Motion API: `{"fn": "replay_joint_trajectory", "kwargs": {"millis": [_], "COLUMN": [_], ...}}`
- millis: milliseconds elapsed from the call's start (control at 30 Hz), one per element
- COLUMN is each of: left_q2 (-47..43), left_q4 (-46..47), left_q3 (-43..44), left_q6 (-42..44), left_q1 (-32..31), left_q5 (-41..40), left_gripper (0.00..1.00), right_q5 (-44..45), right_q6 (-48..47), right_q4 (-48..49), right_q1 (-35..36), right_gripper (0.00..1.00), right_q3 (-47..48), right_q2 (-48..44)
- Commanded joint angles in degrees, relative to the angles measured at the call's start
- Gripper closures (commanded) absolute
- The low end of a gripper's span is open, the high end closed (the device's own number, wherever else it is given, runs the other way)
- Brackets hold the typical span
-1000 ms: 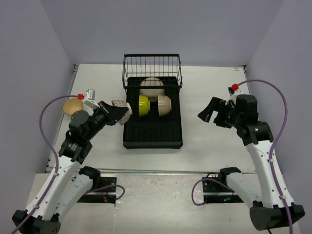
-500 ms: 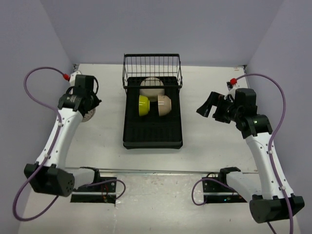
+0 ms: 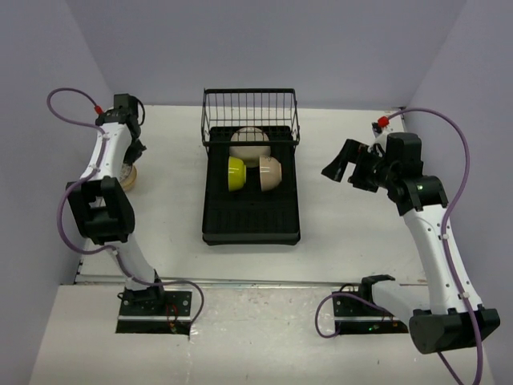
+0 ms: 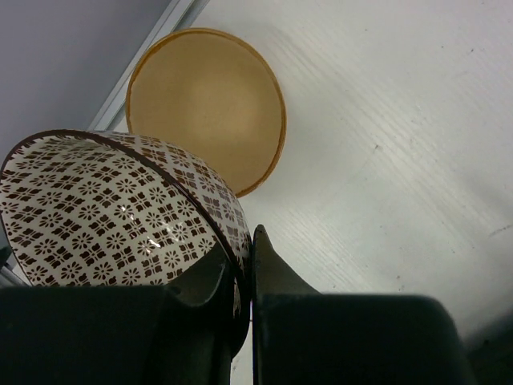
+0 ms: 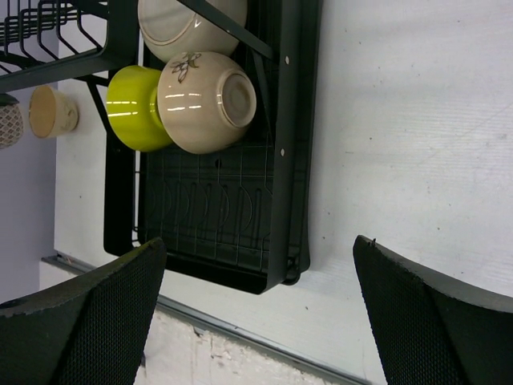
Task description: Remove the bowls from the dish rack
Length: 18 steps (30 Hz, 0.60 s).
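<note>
Where the left gripper (image 4: 240, 269) meets its load, we see both dark fingers pinched on the thin wall of the net-patterned bowl (image 4: 120, 212), one finger inside the rim and one outside. This bowl is round and glossy, cream with a dark brown lattice print and a dark rim line, and it is held tilted. Just beside it, the tan bowl (image 4: 210, 104) sits upright on the white table (image 4: 385, 160), near the table's far left edge. It has a matte, plain interior and a thin darker rim. We cannot tell whether the held bowl touches the table.

The dish rack (image 3: 250, 220), a black rectangular plastic tray with a gridded floor, lies at the table's centre, and its black wire basket (image 3: 250, 108) stands at the far end. Three bowls are in the tray. The lime-yellow bowl (image 5: 132, 108) and the cream bowl (image 5: 204, 100) lie on their sides, touching, and the cream bowl's foot ring faces the right arm. The larger cream bowl (image 5: 188, 24) rests at the basket end, partly under a wire.

The right gripper (image 3: 348, 168) hangs spread and unloaded over bare table, right of the rack. Its fingers (image 5: 80, 321) show a fine mesh texture.
</note>
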Motion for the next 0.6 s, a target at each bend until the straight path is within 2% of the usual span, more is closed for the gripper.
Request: {"fn": "replay_joint_trajectory", "kwargs": {"millis": [0,567], "left_q2": [2.27,15.37], "left_q4": [-0.57,1.54], "left_q3": [6.35,10.92], "left_q6": [3.47,5.67], "left_q1": [1.06,3.61], "left_q5": [-4.01,-3.40], "left_gripper": [1.00,1.00], "right_q5": [0.02,-0.07], "right_q6": [-0.20,-0.12], "right_q4": [1.02,0.41], "right_q1": [0.18,0.18], "right_gripper": [0.01,0.01], "right_q3": [3.14,5.78], "right_q2": [0.94,1.56]}}
